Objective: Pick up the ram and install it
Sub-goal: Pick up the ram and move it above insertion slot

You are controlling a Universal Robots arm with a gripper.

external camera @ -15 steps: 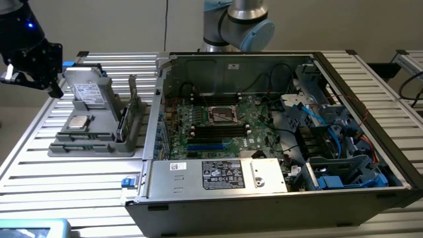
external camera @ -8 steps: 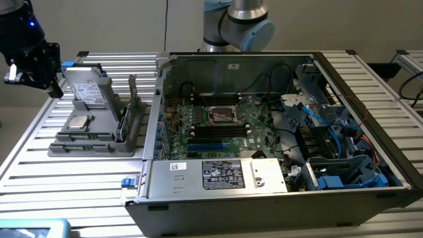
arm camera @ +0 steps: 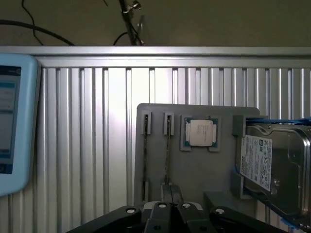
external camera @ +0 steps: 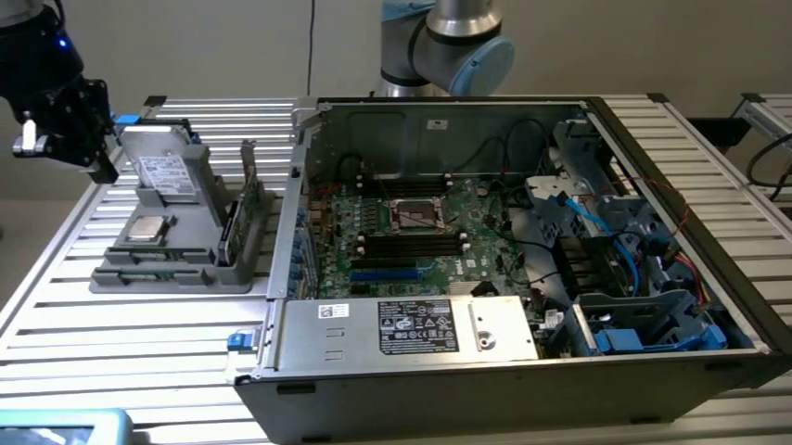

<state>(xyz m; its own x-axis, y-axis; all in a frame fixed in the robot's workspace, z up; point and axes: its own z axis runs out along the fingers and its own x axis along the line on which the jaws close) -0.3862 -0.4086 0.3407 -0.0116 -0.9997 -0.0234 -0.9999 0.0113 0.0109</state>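
The ram point(arm camera: 167, 153) stands on edge in a slot of the grey holder tray point(arm camera: 194, 174), with a second like stick point(arm camera: 146, 155) in the slot beside it. In the exterior view the ram point(external camera: 230, 232) sits along the tray's side nearest the camera. My gripper point(arm camera: 170, 190) hovers above the tray, its fingertips pressed together with nothing between them, roughly in line with the ram's slot. In the exterior view the gripper point(external camera: 87, 148) hangs at the upper left, above the tray's near end.
The holder tray point(external camera: 173, 269) also carries a square silver processor point(arm camera: 200, 132) and a hard drive point(arm camera: 272, 165). An open computer case point(external camera: 520, 232) with its motherboard point(external camera: 409, 232) lies to the exterior view's right. A light-blue tablet point(arm camera: 14, 121) rests on the slatted table.
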